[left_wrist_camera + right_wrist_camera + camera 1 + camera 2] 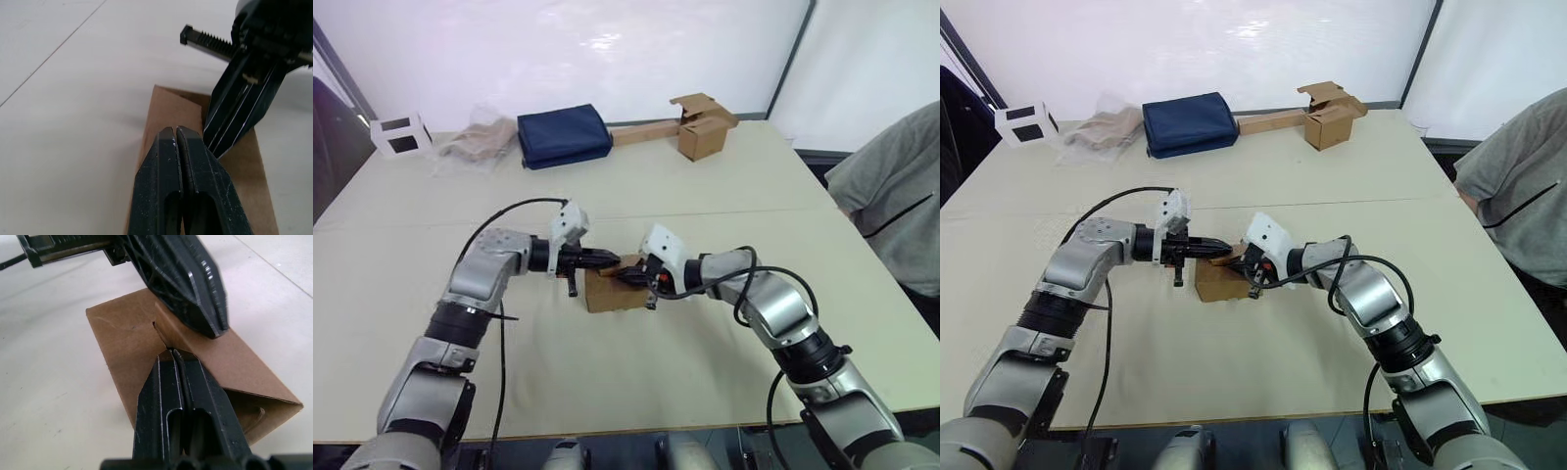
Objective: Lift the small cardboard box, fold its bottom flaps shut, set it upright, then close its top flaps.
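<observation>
Both arms reach inward — closed jaws pressing the small cardboard box [612, 291].

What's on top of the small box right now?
Both shut end effectors, left and right, press on the small cardboard box's top flaps. Inside is hidden.

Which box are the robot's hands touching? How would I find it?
Look at the middle of the big beige table, where both black hands meet. The small cardboard box sits under them, plain and tidy, unlike the ragged-flapped box at the far edge.

Small cardboard box [1217, 281], plain brown, on the table, upper flaps folded inward.
</observation>
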Robot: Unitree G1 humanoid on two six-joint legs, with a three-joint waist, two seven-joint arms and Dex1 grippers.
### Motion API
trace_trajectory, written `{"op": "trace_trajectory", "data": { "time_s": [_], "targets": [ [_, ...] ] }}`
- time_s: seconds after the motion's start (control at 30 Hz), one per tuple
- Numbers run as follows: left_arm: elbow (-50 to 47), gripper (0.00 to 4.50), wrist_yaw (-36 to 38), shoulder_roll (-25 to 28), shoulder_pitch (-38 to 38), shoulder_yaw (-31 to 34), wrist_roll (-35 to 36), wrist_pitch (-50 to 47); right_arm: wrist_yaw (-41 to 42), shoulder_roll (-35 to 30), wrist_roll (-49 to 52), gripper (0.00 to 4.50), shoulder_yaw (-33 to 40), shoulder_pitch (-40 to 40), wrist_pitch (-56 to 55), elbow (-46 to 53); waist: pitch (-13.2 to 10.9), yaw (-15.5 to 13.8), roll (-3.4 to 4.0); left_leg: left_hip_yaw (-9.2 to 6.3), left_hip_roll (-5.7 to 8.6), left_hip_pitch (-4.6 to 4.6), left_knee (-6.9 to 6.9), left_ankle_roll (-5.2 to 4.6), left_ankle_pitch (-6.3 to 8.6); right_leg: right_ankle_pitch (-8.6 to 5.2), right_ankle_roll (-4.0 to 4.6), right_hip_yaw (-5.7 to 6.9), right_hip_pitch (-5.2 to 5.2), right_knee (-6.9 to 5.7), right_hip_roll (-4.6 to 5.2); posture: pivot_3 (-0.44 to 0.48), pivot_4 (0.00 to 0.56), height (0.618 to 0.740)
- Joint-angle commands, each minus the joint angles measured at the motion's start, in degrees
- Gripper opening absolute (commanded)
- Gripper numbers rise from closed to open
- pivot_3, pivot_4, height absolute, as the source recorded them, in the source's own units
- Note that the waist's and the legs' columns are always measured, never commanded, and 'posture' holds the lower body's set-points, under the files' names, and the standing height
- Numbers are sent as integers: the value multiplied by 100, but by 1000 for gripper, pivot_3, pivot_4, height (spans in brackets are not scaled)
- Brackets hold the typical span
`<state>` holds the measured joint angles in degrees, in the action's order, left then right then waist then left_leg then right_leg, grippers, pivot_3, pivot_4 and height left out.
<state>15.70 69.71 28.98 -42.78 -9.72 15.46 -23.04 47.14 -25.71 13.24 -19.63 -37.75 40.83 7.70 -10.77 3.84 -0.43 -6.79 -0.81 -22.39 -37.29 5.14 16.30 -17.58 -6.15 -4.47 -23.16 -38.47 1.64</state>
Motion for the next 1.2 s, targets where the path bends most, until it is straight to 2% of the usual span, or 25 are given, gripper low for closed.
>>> {"op": "trace_trajectory", "data": {
  "time_s": [0.03,0.23,0.53,0.73,1.03,1.2],
  "targets": [
    [-158,66,27,75,140,-25,-65,152,159,-22,306,0,295,118,33,351,0,1,0,0,0,0,0,0,0,0,0,0,0,0,0,0,150,740],
    [-285,66,-18,63,343,-66,-89,171,20,86,792,0,981,15,137,580,0,6,0,0,-1,1,1,0,0,0,0,0,0,-2,-1,0,150,740],
    [-718,66,-190,90,219,299,354,-351,-187,135,855,0,1143,-25,18,500,0,12,0,0,-1,1,2,-1,0,0,0,-1,-1,-2,-1,0,150,740],
    [-1116,66,-361,162,241,518,638,-823,-258,179,647,0,952,-3,-223,244,0,12,0,0,-1,0,3,-1,0,0,0,-1,-1,-1,-1,0,150,740],
    [-1313,66,-539,375,972,139,255,-656,-188,73,75,0,420,440,-617,-272,0,12,0,1,-1,0,4,-1,0,0,0,-2,-2,0,-1,0,150,740],
    [-1343,66,-628,396,1053,180,309,-688,-143,63,-48,0,377,488,-738,-396,3,2,-2,1,-1,9,2,0,0,0,0,0,9,0,0,0,150,740]
  ]
}}
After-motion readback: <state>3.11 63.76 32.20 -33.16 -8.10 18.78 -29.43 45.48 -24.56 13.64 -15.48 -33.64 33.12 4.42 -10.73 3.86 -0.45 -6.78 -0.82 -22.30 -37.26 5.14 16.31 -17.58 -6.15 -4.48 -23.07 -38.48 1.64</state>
